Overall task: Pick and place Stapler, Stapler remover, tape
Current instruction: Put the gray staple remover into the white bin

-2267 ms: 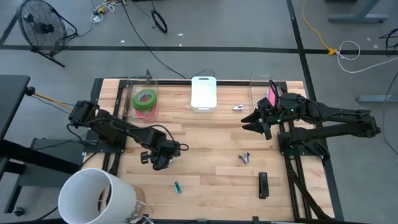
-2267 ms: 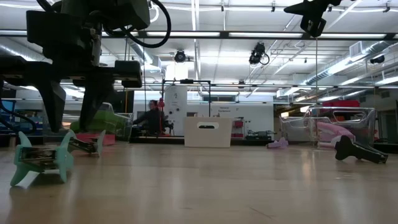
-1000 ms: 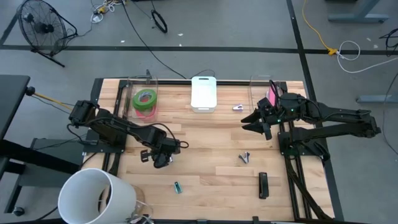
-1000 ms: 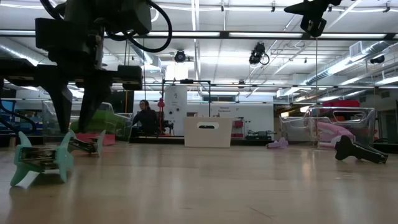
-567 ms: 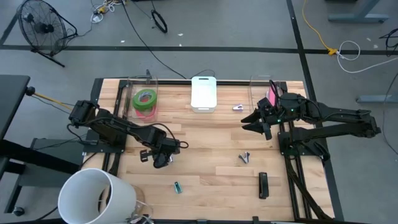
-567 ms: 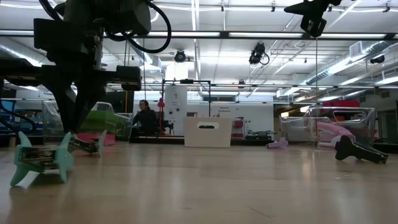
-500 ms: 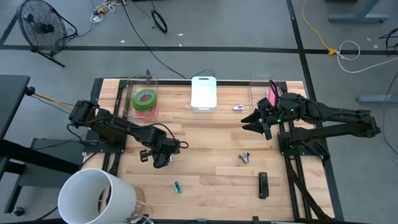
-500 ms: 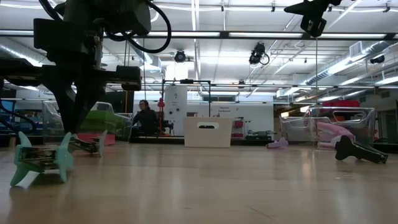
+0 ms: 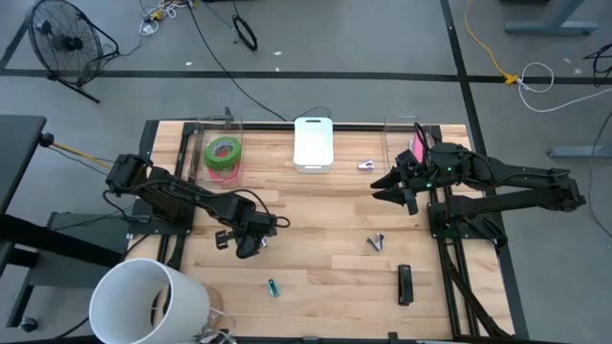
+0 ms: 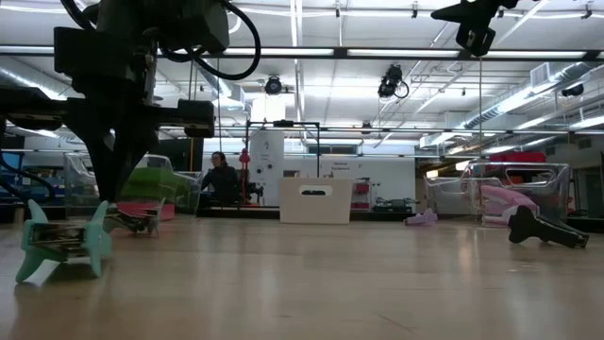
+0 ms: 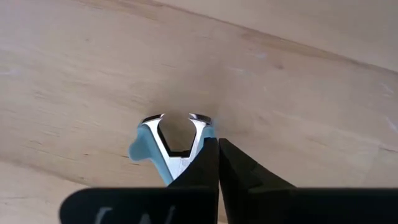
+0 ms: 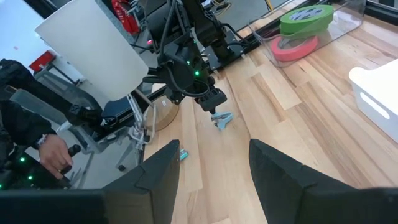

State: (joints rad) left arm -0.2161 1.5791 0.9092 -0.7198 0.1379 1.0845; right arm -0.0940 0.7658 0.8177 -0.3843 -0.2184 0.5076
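**Left gripper pinched on a light-blue staple remover**

The left gripper (image 9: 248,248) is down at the wooden table (image 9: 316,277), its fingers drawn together on a light-blue staple remover (image 11: 173,144). Bare wood lies open around it on every side. Beyond it, at the table's far edge, a clear bin (image 9: 222,151) holds the tape (image 9: 223,151): green rings stacked on a red-pink one. Nearer the front edge than the gripper lies a small teal staple remover (image 9: 273,287). Farther right at the far edge stands a white bin (image 9: 313,143), its contents not visible. A grey staple remover (image 9: 377,241) and a black stapler (image 9: 404,284) lie right of centre. The right gripper (image 9: 390,188) hangs above the table with its fingers spread, beside a clear bin (image 9: 406,143) holding something pink (image 9: 418,148).
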